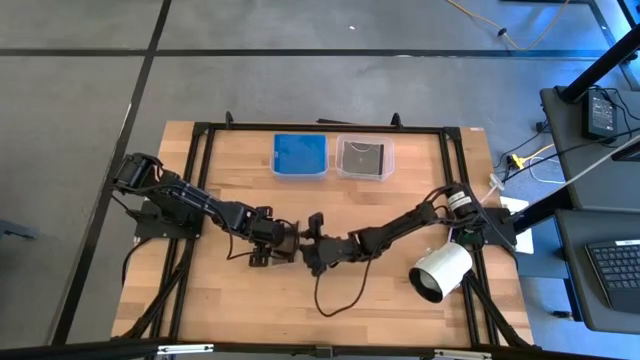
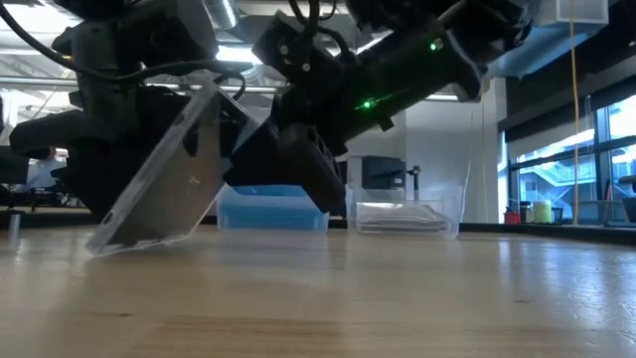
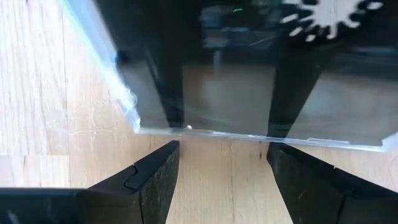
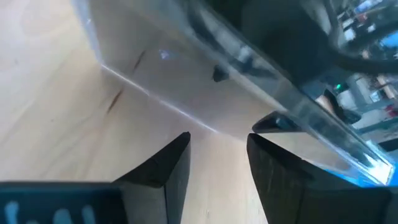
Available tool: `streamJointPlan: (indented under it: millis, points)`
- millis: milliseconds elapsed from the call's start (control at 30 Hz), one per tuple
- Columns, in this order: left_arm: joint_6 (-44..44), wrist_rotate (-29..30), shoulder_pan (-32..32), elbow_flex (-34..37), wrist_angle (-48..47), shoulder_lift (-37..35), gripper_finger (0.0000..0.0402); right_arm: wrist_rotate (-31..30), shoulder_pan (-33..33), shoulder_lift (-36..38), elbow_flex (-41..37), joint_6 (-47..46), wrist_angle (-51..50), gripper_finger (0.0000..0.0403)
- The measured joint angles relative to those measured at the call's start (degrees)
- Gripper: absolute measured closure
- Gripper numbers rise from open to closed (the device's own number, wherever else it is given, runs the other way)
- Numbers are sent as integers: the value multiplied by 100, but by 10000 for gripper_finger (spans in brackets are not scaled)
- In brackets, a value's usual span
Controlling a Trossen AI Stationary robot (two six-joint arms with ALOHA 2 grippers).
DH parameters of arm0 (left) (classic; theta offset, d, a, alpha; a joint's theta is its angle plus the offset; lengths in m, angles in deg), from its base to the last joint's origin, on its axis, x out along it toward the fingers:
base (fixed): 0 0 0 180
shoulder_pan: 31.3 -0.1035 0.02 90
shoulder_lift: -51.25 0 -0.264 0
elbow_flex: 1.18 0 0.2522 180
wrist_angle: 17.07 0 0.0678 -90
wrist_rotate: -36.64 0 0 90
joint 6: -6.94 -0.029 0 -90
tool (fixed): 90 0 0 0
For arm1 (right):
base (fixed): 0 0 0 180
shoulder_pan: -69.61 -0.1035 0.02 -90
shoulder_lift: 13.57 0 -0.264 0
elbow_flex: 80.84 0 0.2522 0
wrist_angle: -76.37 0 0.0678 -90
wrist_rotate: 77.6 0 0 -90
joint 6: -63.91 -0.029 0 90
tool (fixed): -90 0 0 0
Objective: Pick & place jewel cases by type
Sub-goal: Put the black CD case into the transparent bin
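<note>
Wooden table (image 1: 230, 300): mid-table, a dark jewel case (image 2: 164, 174) leans tilted, lower edge on the wood (upper edge between my arms); my left gripper (image 3: 224, 180) and right gripper (image 4: 217, 168) both gape, empty.

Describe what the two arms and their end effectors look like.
Both arms are dark, jointed and slim, with black cables looping off them. The left end effector and right end effector each have two black wedge-shaped fingers. A green light glows on one arm in the low view.

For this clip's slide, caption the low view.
Tilted jewel case leans with one edge on the table between both grippers, tubs behind.
</note>
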Motion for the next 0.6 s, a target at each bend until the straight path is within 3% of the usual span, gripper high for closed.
streamJointPlan:
  millis: [233,600]
  points:
    - [-15,4,0,5,37,0,155,-636,-257,7,0,695,233,240]
    - [61,9,0,10,59,0,155,-1210,-379,11,0,773,395,240]
